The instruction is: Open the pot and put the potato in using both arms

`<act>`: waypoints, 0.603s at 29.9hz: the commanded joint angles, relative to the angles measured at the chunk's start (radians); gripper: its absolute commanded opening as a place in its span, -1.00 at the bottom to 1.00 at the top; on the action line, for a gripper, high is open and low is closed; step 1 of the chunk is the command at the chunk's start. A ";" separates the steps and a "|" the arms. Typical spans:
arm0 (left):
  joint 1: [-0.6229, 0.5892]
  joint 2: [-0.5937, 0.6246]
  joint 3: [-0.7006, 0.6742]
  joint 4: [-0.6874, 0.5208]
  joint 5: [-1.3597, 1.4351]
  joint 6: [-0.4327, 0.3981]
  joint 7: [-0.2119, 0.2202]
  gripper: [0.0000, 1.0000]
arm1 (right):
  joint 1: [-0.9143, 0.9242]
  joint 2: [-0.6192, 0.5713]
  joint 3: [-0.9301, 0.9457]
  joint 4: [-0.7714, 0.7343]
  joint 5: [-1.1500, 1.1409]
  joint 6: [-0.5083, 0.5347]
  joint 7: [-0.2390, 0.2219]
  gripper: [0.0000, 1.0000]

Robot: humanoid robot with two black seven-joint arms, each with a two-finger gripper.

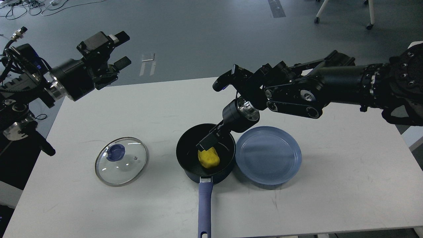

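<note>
The dark pot [185, 172] stands open at the table's middle front, its blue handle [205, 205] pointing toward me. The yellow potato [209, 158] lies inside on the pot's black bottom. My right gripper [205, 142] hangs just above the potato, within the pot's rim, with the potato free below its fingertips. Only its near finger [208, 140] shows clearly against the dark interior. The glass lid [129, 168] with its blue knob [115, 152] lies flat on the table left of the pot. My left gripper [123, 48] is open and empty, raised beyond the table's far-left corner.
A flat blue plate [268, 154] lies touching the pot's right side. The right arm's forearm [297, 96] spans above the table's right back. The white table [347, 185] ends at its front edge just past the pot handle's tip.
</note>
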 commanded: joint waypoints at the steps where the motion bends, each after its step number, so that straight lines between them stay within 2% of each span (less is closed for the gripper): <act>1: 0.000 0.000 0.001 0.000 0.000 -0.003 0.000 0.96 | 0.059 -0.066 0.050 0.007 0.030 0.000 0.000 0.97; 4: 0.000 0.000 0.001 0.000 0.000 -0.005 0.000 0.96 | 0.087 -0.119 0.092 0.007 0.059 0.000 0.000 0.98; 10: 0.001 0.000 0.001 0.002 -0.001 -0.003 0.000 0.96 | 0.109 -0.301 0.207 0.005 0.189 0.000 0.000 0.98; 14: 0.003 -0.006 0.001 0.002 -0.005 -0.005 0.000 0.96 | 0.032 -0.465 0.343 0.005 0.380 0.000 0.000 0.98; 18: 0.009 -0.014 -0.001 0.002 -0.006 -0.003 0.000 0.96 | -0.090 -0.570 0.437 0.013 0.554 0.000 0.000 0.98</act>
